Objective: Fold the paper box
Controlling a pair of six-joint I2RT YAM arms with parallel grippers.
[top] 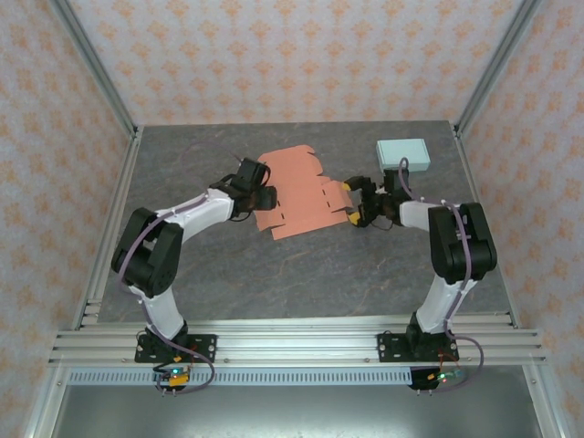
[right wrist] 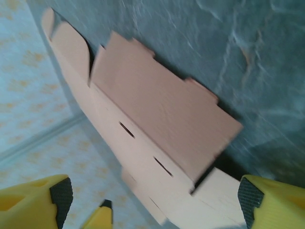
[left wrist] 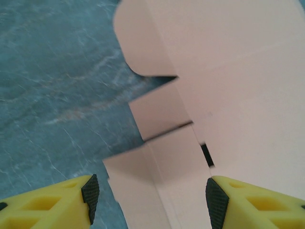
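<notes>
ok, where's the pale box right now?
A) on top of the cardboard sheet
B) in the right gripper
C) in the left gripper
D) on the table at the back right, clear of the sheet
D: the pale box sits on the table behind the right gripper, with bare tabletop between it and the cardboard sheet.

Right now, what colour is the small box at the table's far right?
Small box: pale mint green, clearest in top external.
</notes>
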